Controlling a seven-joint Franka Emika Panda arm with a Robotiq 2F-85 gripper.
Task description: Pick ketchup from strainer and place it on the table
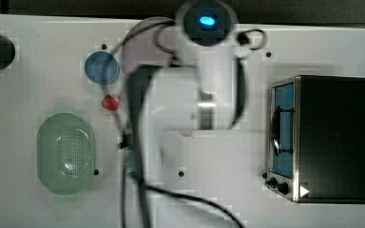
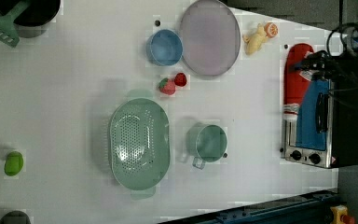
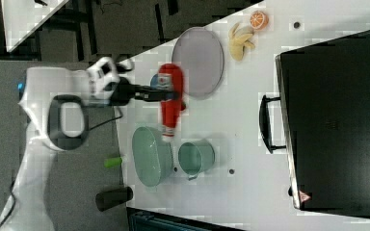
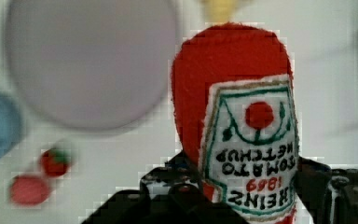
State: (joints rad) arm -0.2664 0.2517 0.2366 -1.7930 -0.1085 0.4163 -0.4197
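The ketchup (image 3: 171,101) is clamped in the gripper (image 3: 160,92) and carried in the air, clear of the empty strainer (image 2: 139,145), so lowering onto bare table (image 2: 65,93) and release are judged next.

Red ketchup (image 3: 171,98) aloft, strainer (image 2: 139,144) empty.

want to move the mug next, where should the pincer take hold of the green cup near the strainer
Grip the round pale green plastic cup by its rim wall, coming straight down from above: it stands upright with its mouth open, so one finger can go inside and one outside. Take the side away from its small handle and from the pale green oval perforated strainer, which sits close beside it.
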